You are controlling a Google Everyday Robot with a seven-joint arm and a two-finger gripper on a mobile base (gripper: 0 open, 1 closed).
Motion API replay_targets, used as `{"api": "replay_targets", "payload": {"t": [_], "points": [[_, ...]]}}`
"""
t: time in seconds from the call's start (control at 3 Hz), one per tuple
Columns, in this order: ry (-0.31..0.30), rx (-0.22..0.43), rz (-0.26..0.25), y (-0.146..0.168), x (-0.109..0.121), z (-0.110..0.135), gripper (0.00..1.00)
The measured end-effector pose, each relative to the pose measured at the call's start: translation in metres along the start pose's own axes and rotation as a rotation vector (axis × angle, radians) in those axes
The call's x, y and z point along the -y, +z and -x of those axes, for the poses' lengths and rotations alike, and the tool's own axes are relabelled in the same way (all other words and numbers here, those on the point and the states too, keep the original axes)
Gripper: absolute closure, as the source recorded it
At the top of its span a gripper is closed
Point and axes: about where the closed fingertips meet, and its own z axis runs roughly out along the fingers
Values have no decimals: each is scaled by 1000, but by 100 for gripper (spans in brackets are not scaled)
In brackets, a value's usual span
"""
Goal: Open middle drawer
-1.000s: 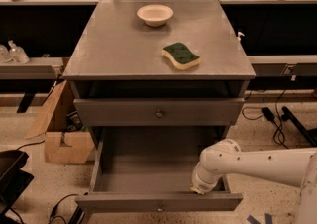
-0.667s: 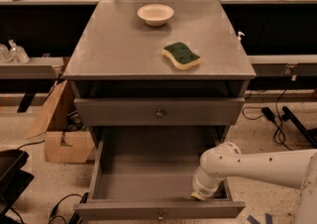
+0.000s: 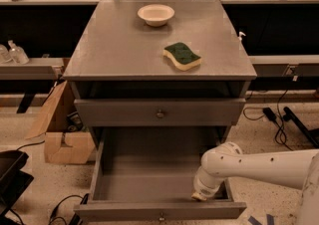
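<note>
the middle drawer [image 3: 119, 212], a grey drawer with a low flat front panel and a small round metal knob [image 3: 160, 216] at its centre, stands pulled well out of the grey metal cabinet [image 3: 124, 45] toward the camera, at the bottom of the view; its deep plain grey box lies open to view and looks empty apart from the robot; the gripper [image 3: 199, 195] sits down inside that box at the front right corner, just behind the front panel and near the right wall, on the end of the white rounded arm [image 3: 259, 164] that reaches in from the right; whether the gripper is spread or closed cannot be told from here, as the bulky wrist hides it; above, the taller grey drawer front [image 3: 114, 113] with its own round knob [image 3: 160, 114] stands partly open; on the cabinet top rest a shallow cream bowl [image 3: 156, 14] near the back and a wavy green and yellow sponge [image 3: 182, 56] toward the right, well apart; a brown cardboard box [image 3: 65, 144] stands on the floor to the left; the opening itself looks done or nearly so, with what is probably left being only to lift the gripper clear of the box.
</note>
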Motion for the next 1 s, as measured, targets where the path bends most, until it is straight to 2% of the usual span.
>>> {"api": "replay_targets", "payload": {"t": [1.0], "points": [[0, -1, 4, 1, -2, 0, 12]]}}
